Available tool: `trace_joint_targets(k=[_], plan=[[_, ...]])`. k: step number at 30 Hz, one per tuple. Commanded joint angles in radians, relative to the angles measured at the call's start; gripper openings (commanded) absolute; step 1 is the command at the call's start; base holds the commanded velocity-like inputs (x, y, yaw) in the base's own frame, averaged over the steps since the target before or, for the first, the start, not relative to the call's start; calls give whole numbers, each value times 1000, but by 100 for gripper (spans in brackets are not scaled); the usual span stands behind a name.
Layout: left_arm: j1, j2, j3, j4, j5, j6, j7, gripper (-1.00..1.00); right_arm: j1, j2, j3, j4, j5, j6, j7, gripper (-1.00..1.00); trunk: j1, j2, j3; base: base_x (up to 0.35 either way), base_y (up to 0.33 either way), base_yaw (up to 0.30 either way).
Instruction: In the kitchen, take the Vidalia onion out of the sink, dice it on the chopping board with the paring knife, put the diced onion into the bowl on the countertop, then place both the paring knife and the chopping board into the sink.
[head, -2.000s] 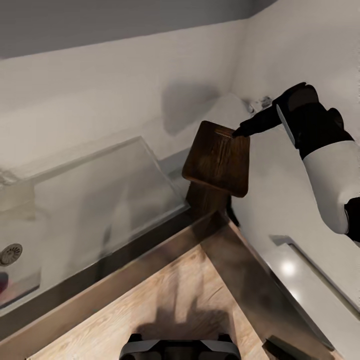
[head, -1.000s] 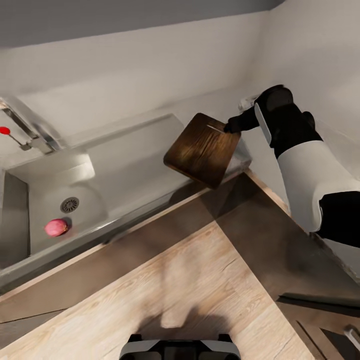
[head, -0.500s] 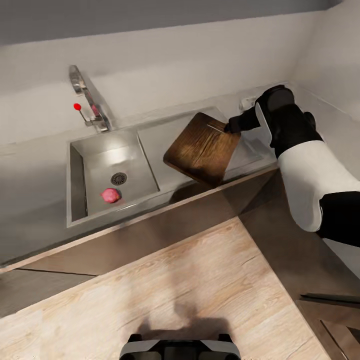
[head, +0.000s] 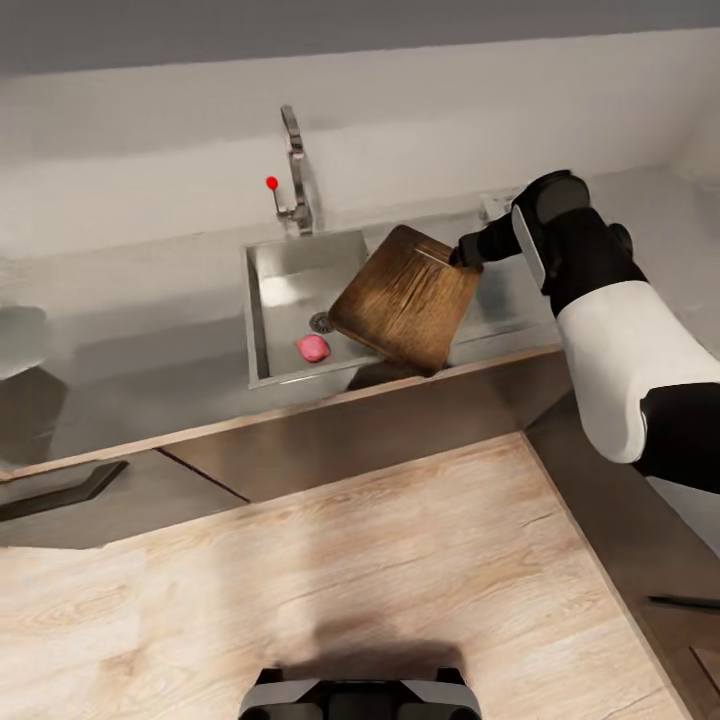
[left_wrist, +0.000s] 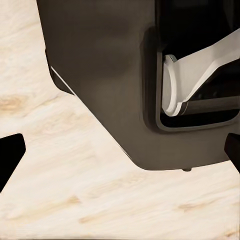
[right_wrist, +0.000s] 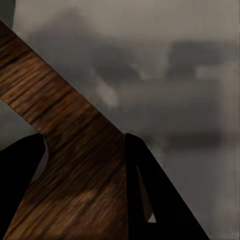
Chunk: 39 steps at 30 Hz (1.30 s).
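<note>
Vidalia onion (head: 312, 347), whole and pink, on the floor of the sink (head: 262, 330) beside the drain. Chopping board (head: 405, 298) held in the air above the drainboard end of the sink, tilted, one far corner pinched by the right gripper (head: 462, 256), near edge hanging over the front rim of the countertop (head: 120, 340). Steel tap (head: 293, 170) with red knob at the back rim. Pale squarish shape at the countertop's far left edge, perhaps the bowl; too blurred to tell.

From the left wrist: left gripper (left_wrist: 120, 155) with dark fingertips well apart, nothing between them, over pale wood flooring and a dark part of the robot's base.

From the right wrist: fingers (right_wrist: 145, 195) clamped on the board's brown grain, grey countertop blurred beyond.

By the look of it, early going: onion not yet lifted or cut, board not yet set down, dicing, bowl and final clearing into the sink all left.
</note>
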Motion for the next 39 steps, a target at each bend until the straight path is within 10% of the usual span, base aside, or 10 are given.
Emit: trace_joint_targets(k=[1,39], plan=[[0,0,-2,-1,2,-1,-2,100,-1,-2,4,-1,4,4,9,-100,0,-2,-1,-245,222,180],[0,0,-2,-1,2,-1,-2,100,-1,-2,4,13,3,3,-17,-100,0,-2,-1,-67,279,8]])
